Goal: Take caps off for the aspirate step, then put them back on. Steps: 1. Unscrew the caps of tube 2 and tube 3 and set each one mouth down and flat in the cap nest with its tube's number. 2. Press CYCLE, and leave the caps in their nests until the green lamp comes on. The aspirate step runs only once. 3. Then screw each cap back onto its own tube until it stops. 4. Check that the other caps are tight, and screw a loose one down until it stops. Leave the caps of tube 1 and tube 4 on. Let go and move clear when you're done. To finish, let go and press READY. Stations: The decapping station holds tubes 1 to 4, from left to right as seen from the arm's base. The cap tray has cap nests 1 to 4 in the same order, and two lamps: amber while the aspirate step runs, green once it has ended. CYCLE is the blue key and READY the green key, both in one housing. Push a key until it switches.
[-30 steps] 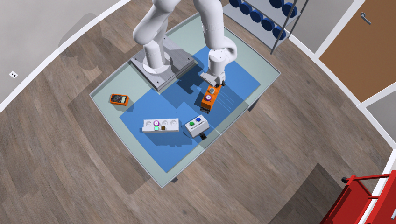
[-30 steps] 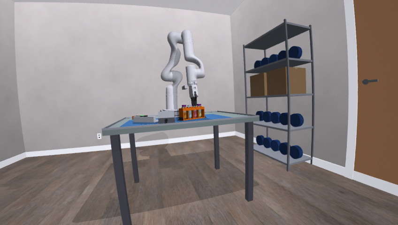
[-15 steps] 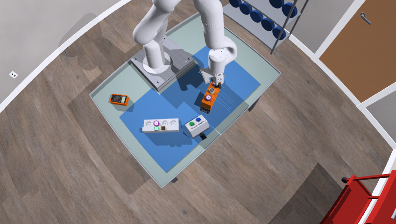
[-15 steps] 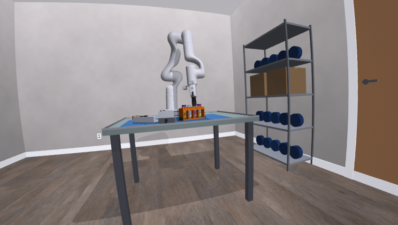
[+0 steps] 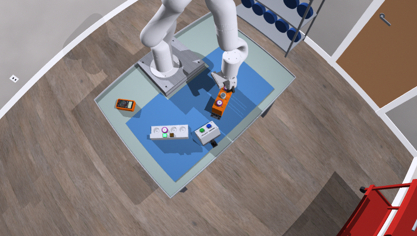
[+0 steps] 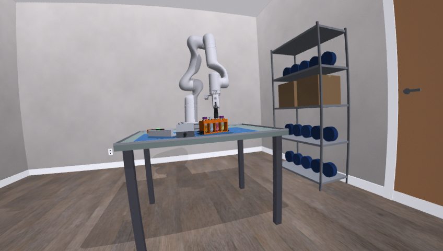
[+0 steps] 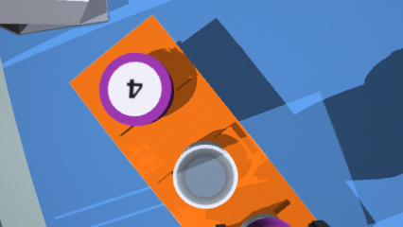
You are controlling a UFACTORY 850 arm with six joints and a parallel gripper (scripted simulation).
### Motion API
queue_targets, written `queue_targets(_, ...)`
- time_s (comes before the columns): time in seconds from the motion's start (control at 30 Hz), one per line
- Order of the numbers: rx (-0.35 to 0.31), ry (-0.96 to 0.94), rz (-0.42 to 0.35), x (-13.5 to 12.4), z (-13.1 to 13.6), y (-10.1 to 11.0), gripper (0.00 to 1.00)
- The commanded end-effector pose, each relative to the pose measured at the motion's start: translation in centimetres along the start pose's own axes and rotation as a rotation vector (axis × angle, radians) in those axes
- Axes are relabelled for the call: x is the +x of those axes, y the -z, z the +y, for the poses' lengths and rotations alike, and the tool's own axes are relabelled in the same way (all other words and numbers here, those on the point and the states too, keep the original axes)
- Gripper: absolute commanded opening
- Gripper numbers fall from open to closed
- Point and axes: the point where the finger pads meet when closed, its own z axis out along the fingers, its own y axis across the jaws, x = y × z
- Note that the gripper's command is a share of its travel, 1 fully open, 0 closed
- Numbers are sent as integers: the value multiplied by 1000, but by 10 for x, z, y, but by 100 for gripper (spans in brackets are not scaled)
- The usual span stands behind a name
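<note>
Top view: on the blue mat (image 5: 175,158), the orange tube rack (image 5: 219,111) sits right of the cap tray (image 5: 179,136), whose green lamp (image 5: 164,134) is lit; the gripper (image 5: 227,88) stands slack around tube 2's cap (image 7: 267,222), gripping nothing, likely between tightening turns; tube 3 (image 7: 204,176) is uncapped.

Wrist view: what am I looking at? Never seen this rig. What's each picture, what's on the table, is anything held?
One white robot arm is bolted to a table. There are three cameras: one overhead, one across the room, one on the wrist looking straight down.

On the blue mat are an orange tube rack, a white cap tray with its green lamp lit and one purple cap in a nest, and a box with two keys; a multimeter lies off the mat.

The wrist view shows tube 4's cap, an uncapped tube, and at the bottom edge another cap. The gripper straddles that cap, slackened; nothing is held.
</note>
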Motion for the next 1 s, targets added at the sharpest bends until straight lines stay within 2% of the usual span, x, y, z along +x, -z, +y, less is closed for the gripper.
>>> queue_targets(0.0,1,279,-2,-1,-1,1,46)
queue_targets(0.03,1,292,-2,-1,-1,1,46)
queue_targets(0.37,1,959,-1,-1,-1,1,46)
queue_targets(0.43,1,959,-1,-1,-1,1,46)
queue_targets(0.53,2,1201,1,-1,-1,1,46)
queue_targets(0.57,1,1209,-1,-1,-1,1,46)
queue_targets(0.63,2,1347,1,-1,-1,1,46)
queue_targets(0.87,2,1359,-1,-1,-1,1,46)
queue_targets(0.9,2,1359,-1,-1,-1,1,0)
queue_targets(0.97,2,1359,-1,-1,-1,1,0)
